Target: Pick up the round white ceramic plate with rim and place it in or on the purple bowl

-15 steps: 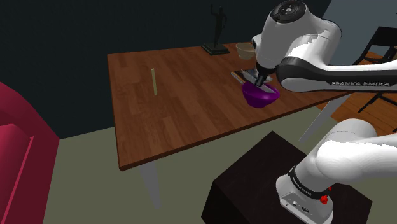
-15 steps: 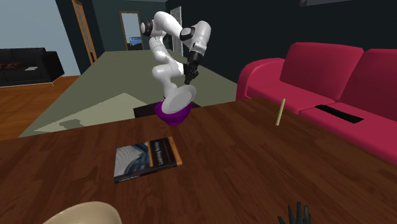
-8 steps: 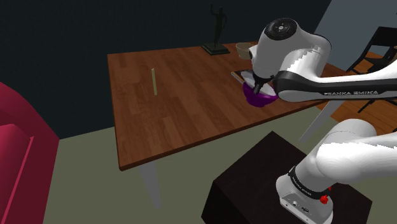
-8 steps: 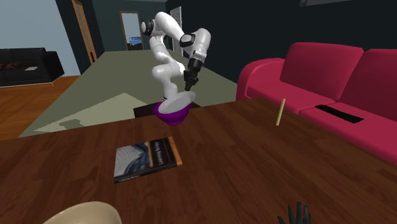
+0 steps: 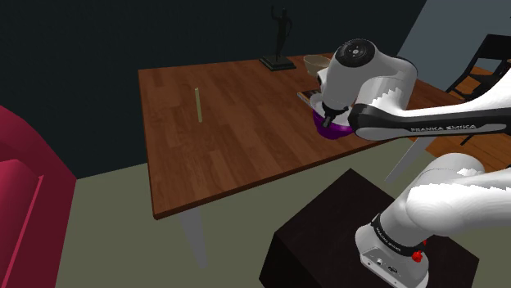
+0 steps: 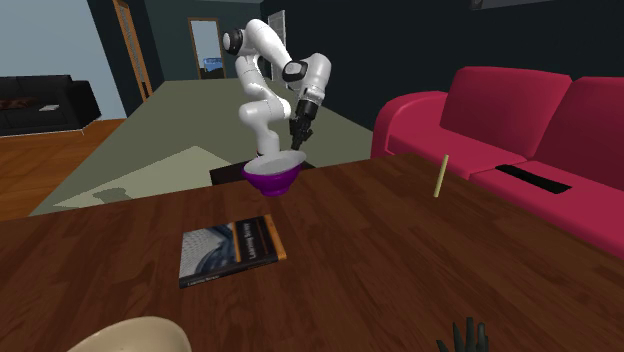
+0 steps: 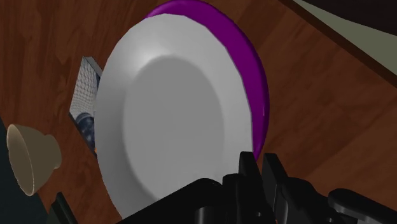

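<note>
Plate [image 7: 172, 114] came down from its tilt above the purple bowl [image 6: 272, 181] and lay across its rim; my jaws stayed clamped on plate edge; release judged next.

Wooden table [image 5: 229, 139] with purple bowl [image 6: 274, 181], book [image 6: 232, 250], beige bowl [image 5: 314, 62], thin stick [image 5: 197, 105] and dark figurine [image 5: 280, 37].

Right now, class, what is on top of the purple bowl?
A white plate lies over the purple bowl, hiding its inside; only the bowl's purple edge shows.
</note>
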You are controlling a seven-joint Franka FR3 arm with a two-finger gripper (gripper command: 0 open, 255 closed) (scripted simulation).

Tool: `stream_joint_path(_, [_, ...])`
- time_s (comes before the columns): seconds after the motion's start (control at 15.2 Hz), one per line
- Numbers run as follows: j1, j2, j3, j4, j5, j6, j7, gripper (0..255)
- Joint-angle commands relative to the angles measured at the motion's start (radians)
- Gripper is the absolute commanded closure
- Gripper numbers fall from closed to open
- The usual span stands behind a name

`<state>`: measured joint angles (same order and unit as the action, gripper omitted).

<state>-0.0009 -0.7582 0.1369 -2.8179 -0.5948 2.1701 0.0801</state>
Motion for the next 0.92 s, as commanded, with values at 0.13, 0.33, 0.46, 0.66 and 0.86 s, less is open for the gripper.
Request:
stream_joint_path(0.13, [-0.001, 0.001, 0.0, -0.004, 0.001, -0.002, 0.001, 255])
stream_joint_path(0.33, [-0.001, 0.0, 0.0, -0.005, 0.002, -0.003, 0.0, 0])
stream_joint_path(0.46, [-0.001, -0.001, 0.0, -0.005, 0.002, -0.003, 0.0, 0])
stream_joint_path(0.66, [0.017, -0.02, 0.01, 0.012, 0.025, -0.043, -0.008, 0])
stream_joint_path(0.86, [0.058, -0.064, 0.041, 0.067, 0.083, -0.153, -0.028, 0])
